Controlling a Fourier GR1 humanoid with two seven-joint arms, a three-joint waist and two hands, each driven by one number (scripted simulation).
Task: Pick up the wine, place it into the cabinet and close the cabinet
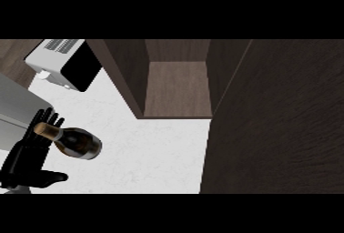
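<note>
Fingers (pixel 42 119) of the left hand (pixel 25 159) are extended and roughly straight, with the thumb spread out to the side. They are not curled round anything. The right hand does not appear in the head view.

Position of the task item: the wine bottle (pixel 75 142) is at the left of the white counter (pixel 154 150), apparently upright. Its corked neck overlaps the fingers of the left hand in the view. Whether the fingers actually touch the glass cannot be determined from this angle.

Cabinet status: the cabinet (pixel 178 86) is open, and its wooden shelf is exposed with nothing visible on it. The large dark panel (pixel 282 127) at the right is judged to be its open door. The bottle is well apart from the cabinet opening. A white appliance with a black front (pixel 67 63) sits at the upper left.

Progress assessment:
1. Grasp: not yet completed. The hand is beside the bottle but not closed on it.
2. Placement into the cabinet: outstanding.
3. Door closure: outstanding.

The task is judged to be at an early stage.
</note>
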